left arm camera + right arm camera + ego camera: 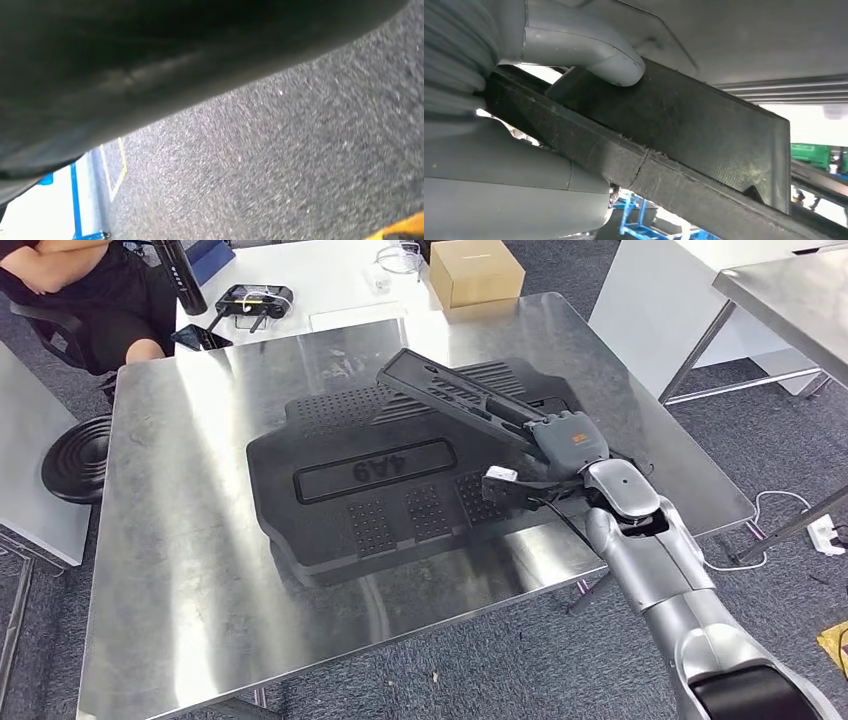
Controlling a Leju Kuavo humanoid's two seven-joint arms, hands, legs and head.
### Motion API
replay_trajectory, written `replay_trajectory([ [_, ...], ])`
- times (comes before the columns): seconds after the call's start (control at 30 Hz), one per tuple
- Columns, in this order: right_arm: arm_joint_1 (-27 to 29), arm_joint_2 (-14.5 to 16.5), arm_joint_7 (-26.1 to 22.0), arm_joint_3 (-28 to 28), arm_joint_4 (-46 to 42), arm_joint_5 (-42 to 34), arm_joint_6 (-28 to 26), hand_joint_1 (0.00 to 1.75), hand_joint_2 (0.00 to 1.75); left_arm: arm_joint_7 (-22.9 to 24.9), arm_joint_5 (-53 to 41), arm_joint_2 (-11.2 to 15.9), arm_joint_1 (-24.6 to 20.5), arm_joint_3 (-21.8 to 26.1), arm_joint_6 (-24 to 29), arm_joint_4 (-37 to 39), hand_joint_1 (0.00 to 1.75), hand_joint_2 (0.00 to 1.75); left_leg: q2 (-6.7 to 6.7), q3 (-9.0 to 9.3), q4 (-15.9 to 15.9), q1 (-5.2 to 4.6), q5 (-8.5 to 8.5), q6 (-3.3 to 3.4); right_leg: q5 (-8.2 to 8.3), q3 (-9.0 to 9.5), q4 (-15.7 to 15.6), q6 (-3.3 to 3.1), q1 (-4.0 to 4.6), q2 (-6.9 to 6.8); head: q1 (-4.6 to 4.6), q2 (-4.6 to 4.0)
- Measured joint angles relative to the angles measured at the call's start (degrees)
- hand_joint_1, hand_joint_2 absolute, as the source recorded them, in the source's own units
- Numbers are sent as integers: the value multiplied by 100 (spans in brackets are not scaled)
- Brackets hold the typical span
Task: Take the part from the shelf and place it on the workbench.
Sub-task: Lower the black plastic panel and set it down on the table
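A: Where was the part?

B: Long black part (pixel 455 395) was in the right hand (pixel 560 455), held at its near-right end. It ran up and left from the hand, tilted, over the big black mat (pixel 370 475) on the steel table (pixel 180 570). The far end was raised above the mat; I couldn't tell whether any of it touched.

A: Grip state?

B: Clamped on the part. In the right wrist view the grey thumb (pixel 594 52) pressed on one flat face of the part (pixel 684 130), with the rest of the hand under the opposite side. Ribbed cover sat just behind.

A: Mat position?

B: Flat, roughly centre of the table, "4A9" label reading upside down from the head view. The hand hung over the mat's right edge.

A: Left hand?

B: Left wrist view had grey carpet floor (pixel 280 165) with a yellow line, plus a dark blurred mass close to the lens. Hand state: cannot tell.

A: Anything else around?

B: Cardboard box (pixel 476 272) on a white table past the far edge. A person in black (pixel 90 290) was seated far left, beside a black stool (pixel 78 455). A controller-like device (pixel 252 300) lay near them.
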Motion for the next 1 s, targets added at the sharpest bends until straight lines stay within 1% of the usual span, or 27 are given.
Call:
replay_trajectory([
  [0.03, -26, 12, -13, 50, 53, 0, 2, 175, 175, 4, 0, 7, 0, -1, -2, 0, 0, 0, -2, 1, 0, 0, -7, 13, -119, -234, 409, -2, -1, 0, 1, 0],
  [0.07, -46, 22, -36, 102, 106, 3, 4, 175, 175, 7, 1, 10, 1, -1, -7, 0, 0, 0, -5, 5, 1, 0, -15, 20, -176, -423, 699, 15, -3, 0, -1, 0],
  [0.1, -65, 33, -68, 158, 157, 11, 8, 175, 175, 10, 1, 12, 2, -2, -18, 1, 0, 0, -9, 11, 1, 0, -23, 21, -146, -520, 788, 51, -6, -1, 2, 0],
  [0.13, -93, 47, -108, 213, 204, 25, 10, 175, 175, 13, 1, 13, 3, -3, -39, 1, 0, 0, -12, 21, 1, 0, -31, 16, -24, -496, 627, 100, -10, -2, 2, 0],
  [0.17, -136, 64, -148, 272, 245, 47, 13, 175, 175, 13, 1, 13, 2, -5, -61, 3, 0, 0, -15, 33, 2, 1, -40, 6, 156, -366, 268, 151, -15, -4, 3, 0],
  [0.2, -194, 90, -189, 334, 283, 76, 13, 175, 175, 13, 0, 13, 1, -8, -83, 4, 0, 0, -16, 42, 2, -3, -50, -9, 343, -186, -175, 182, -18, -14, 5, 0],
  [0.23, -261, 126, -231, 409, 323, 110, 11, 175, 175, 12, 0, 13, -2, -10, -99, 5, 0, 0, -14, 48, 6, -17, -65, -33, 493, -16, -544, 177, -8, -20, 2, 0],
  [0.27, -325, 170, -271, 493, 364, 149, 9, 175, 175, 10, 0, 15, -4, -14, -105, 7, 0, 0, -12, 50, 10, -34, -79, -54, 590, 105, -793, 148, 0, -25, -1, 0],
  [0.3, -379, 225, -311, 585, 408, 190, 5, 175, 175, 8, 0, 22, -5, -18, -109, 7, 0, 0, -9, 52, 15, -50, -92, -47, 634, 167, -908, 111, 5, -28, -4, 0],
  [0.33, -419, 287, -355, 689, 455, 236, 2, 175, 175, 4, 0, 30, -5, -25, -113, 7, 0, 0, -6, 56, 18, -63, -100, -32, 648, 186, -918, 79, 13, -23, -8, 0],
  [0.4, -468, 405, -434, 899, 543, 314, -7, 175, 175, -11, 0, 46, -1, -44, -124, 8, 0, 0, 2, 73, 5, -58, -98, 20, 657, 189, -923, 61, 16, -13, -9, 0],
  [0.43, -487, 464, -481, 1012, 586, 344, -14, 175, 175, -21, 0, 49, -2, -54, -131, 10, 0, 0, 8, 83, -9, -54, -93, 20, 657, 189, -922, 54, 25, -6, -9, 0],
  [0.5, -513, 579, -603, 1248, 667, 386, -34, 175, 175, -41, 0, 51, -7, -74, -138, 13, 0, 0, 20, 105, -40, -48, -86, 5, 652, 189, -921, 41, 35, 6, -9, 0],
  [0.53, -519, 635, -674, 1372, 712, 403, -46, 175, 175, -53, 0, 52, -10, -83, -143, 13, 0, 0, 23, 114, -55, -47, -82, -15, 649, 189, -920, 34, 37, 7, -9, 0],
  [0.63, -524, 770, -843, 1766, 863, 439, -108, 175, 175, -86, 0, 53, -11, -102, -160, 14, 0, 0, 25, 131, -87, -42, -75, -115, 641, 189, -918, -3, 40, 6, -8, 0],
  [0.67, -524, 802, -874, 1899, 915, 467, -152, 175, 175, -92, 0, 52, -11, -104, -165, 15, 0, 0, 25, 133, -91, -41, -74, -135, 638, 190, -917, -15, 40, 6, -8, 0],
  [0.7, -527, 830, -891, 2023, 963, 500, -201, 175, 175, -95, 0, 52, -11, -105, -170, 16, 0, 0, 26, 134, -92, -41, -74, -141, 636, 191, -916, -25, 41, 6, -6, 0],
  [0.8, -535, 890, -899, 2335, 1084, 583, -323, 175, 175, -96, 0, 52, -11, -104, -179, 17, 0, 0, 28, 138, -93, -44, -76, -151, 637, 195, -916, -27, 38, 7, -5, 0],
  [1.0, -596, 939, -927, 2638, 1218, 575, -351, 175, 175, -106, 0, 55, -10, -104, -179, 19, 0, 0, 31, 146, -92, -54, -77, -151, 647, 206, -926, -42, 28, 7, -4, 0],
])
